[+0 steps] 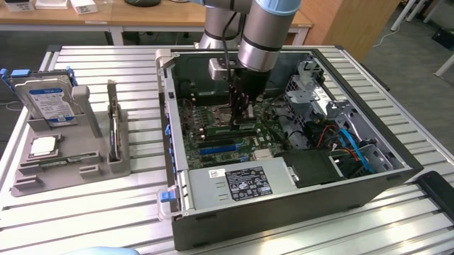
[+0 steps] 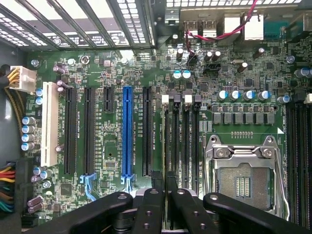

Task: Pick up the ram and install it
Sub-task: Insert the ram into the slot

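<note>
- Closest to the lens: black fingers (image 2: 157,195) of the gripper (image 2: 164,179), pressed almost together with only a sliver between.
- Pinching, by the look of it, the ram (image 1: 245,126): in the exterior view a short pale-and-green strip across the fingertips, held on edge and roughly level.
- Hanging low inside the open computer case (image 1: 284,212), just above the motherboard (image 2: 112,161); touching or apart, cannot tell.
- Lined up over the row of black memory slots (image 2: 175,141), beside the bare processor socket (image 2: 242,183) and well apart from the blue expansion slot (image 2: 127,131).
- Slots apparently empty along the stretch in sight.
- Off to the exterior view's left, on the slatted table (image 1: 92,223): grey holder (image 1: 119,167) with the blue-labelled hard drive (image 1: 50,101) standing in it.
- Step in hand, judged from this: pick-up done, lining up over a slot; nothing seated yet.
- Called for at the seating: board edge parallel to one slot and centred on it, latches back, a straight push down without tilt; otherwise a risk of one end left half-seated.
</note>
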